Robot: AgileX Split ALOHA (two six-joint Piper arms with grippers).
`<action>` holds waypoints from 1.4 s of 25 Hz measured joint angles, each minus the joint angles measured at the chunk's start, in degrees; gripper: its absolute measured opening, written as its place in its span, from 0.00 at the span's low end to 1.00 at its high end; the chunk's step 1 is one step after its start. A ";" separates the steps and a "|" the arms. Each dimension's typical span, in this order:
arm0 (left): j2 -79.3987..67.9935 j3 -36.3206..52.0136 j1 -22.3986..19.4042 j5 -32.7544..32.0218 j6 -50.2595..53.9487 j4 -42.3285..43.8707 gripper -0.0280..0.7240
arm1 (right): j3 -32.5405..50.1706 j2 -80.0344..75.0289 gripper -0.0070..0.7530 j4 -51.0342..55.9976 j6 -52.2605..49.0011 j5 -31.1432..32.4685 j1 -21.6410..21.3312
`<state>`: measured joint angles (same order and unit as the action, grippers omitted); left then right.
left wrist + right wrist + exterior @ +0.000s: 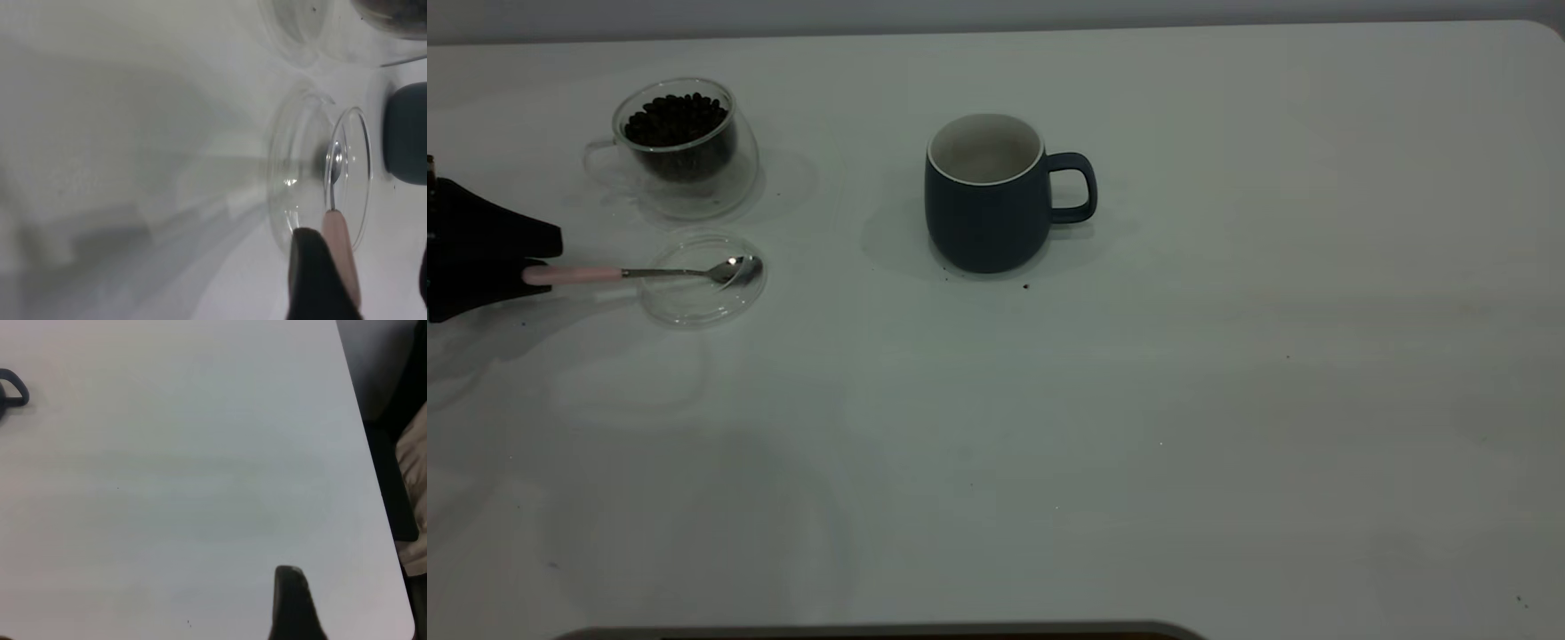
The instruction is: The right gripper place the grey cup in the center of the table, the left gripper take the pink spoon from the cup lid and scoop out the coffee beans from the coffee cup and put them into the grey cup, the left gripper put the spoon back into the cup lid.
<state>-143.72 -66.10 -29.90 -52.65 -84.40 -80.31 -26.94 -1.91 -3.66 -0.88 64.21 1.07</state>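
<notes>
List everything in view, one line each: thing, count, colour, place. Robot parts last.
Table: one, white, under everything.
Grey cup: one, dark blue-grey with white inside, near the table's middle, handle toward the right arm's side, looks empty.
Coffee cup: one, clear glass, far left part of the table.
Coffee beans: one heap, dark brown, inside the coffee cup.
Cup lid: one, clear glass, flat on the table just in front of the coffee cup.
Pink spoon: one, metal bowl with pink handle, bowl resting in the cup lid, handle pointing to the left edge.
Left tool: one, black, at the left edge, at the spoon's handle end.
Right tool: one finger showing, black, over bare table near its right edge.
</notes>
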 joint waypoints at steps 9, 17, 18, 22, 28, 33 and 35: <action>0.65 0.00 -0.25 0.00 -1.27 -2.39 0.81 | 0.00 0.00 0.68 0.00 0.00 0.00 0.00; 10.36 0.00 -1.74 3.72 -1.40 -3.20 0.82 | 0.00 0.00 0.68 0.00 0.00 0.00 0.00; 11.96 0.00 -1.74 2.82 -0.70 -3.87 0.82 | 0.00 0.00 0.68 0.00 0.00 0.00 0.00; 21.54 0.06 0.51 2.59 1.64 -2.75 0.82 | 0.00 0.00 0.68 0.00 0.00 0.00 0.00; 37.08 0.26 13.45 14.33 18.76 24.09 0.82 | 0.00 0.00 0.68 0.00 0.00 0.00 0.00; 46.47 0.55 25.31 10.94 49.88 58.46 0.82 | 0.00 0.00 0.68 0.00 0.00 0.00 0.00; 49.12 0.55 27.90 5.44 63.18 70.27 0.82 | 0.00 0.00 0.68 0.00 0.00 0.00 0.00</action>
<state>-94.60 -65.55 -2.00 -47.22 -21.22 -10.03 -26.94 -1.91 -3.66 -0.88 64.21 1.07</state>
